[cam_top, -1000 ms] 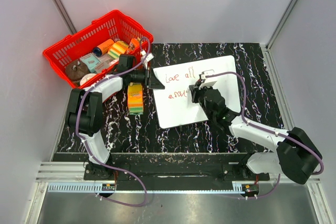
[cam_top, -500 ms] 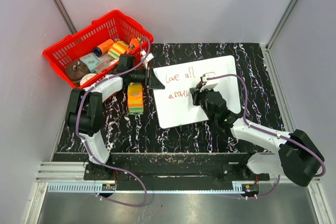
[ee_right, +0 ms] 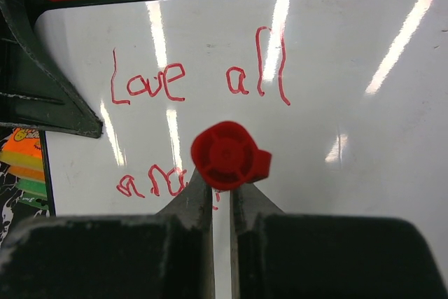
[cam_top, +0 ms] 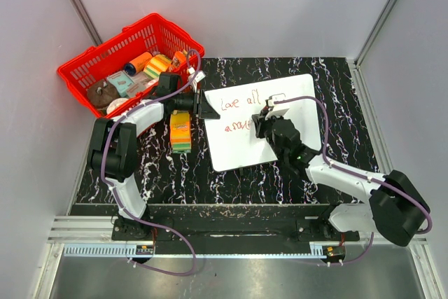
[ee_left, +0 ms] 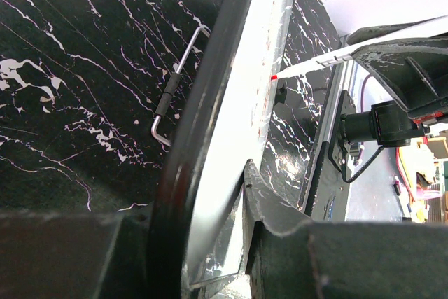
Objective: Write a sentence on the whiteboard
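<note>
Whiteboard (cam_top: 236,148) right of basket (cam_top: 105,43)

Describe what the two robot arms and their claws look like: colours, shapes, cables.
The left arm and right arm both have glossy white links between chunky black joint housings. A thin purple cable runs loosely along each arm. The left claw and right claw are matte black, each with two flat, wedge-shaped fingers that taper towards the tips. No markings are visible.

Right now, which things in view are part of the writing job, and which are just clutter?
In the job: whiteboard, held at its edge by the left claw; red sentence; marker in the right claw.
Lying about: red basket with its contents; orange-and-green pack beside the board.
</note>
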Robot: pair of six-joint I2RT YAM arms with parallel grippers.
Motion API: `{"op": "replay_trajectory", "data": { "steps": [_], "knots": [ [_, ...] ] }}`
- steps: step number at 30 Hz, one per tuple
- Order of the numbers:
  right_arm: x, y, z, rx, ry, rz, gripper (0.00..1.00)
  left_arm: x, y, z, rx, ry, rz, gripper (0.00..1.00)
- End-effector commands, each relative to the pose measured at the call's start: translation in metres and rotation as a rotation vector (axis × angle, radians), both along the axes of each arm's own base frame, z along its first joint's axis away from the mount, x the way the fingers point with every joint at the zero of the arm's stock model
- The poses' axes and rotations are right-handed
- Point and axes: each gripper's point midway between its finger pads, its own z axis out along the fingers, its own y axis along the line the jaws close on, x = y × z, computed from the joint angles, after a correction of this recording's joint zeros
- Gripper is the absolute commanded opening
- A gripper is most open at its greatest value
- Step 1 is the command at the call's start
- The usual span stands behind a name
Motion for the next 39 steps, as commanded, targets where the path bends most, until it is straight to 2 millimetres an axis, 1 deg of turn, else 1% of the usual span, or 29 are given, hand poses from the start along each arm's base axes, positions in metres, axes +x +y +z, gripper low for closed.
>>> {"op": "replay_trajectory", "data": {
  "steps": [1,10,15,16,23,28,39],
  "knots": [
    [0.013,-0.006,0.021,0.004,-0.054,-0.058,0.0,0.063,0.029,-0.048,0.329,-0.352,0.128,0.0],
    [0.02,-0.01,0.025,0.003,-0.066,-0.089,0.0,0.062,0.029,-0.048,0.329,-0.351,0.127,0.0],
    [0.02,-0.013,0.028,-0.008,-0.077,-0.094,0.0,0.063,0.029,-0.048,0.331,-0.353,0.129,0.0],
    [0.021,-0.016,0.028,-0.019,-0.082,-0.106,0.0,0.062,0.029,-0.048,0.331,-0.353,0.128,0.0],
    [0.017,-0.021,0.02,-0.016,-0.059,-0.11,0.0,0.062,0.029,-0.049,0.333,-0.352,0.127,0.0],
    [0.012,-0.02,0.011,-0.017,-0.032,-0.092,0.0,0.062,0.028,-0.049,0.333,-0.351,0.125,0.0],
    [0.001,-0.026,-0.004,-0.03,0.006,-0.081,0.0,0.062,0.028,-0.05,0.336,-0.35,0.125,0.0]
  ]
}}
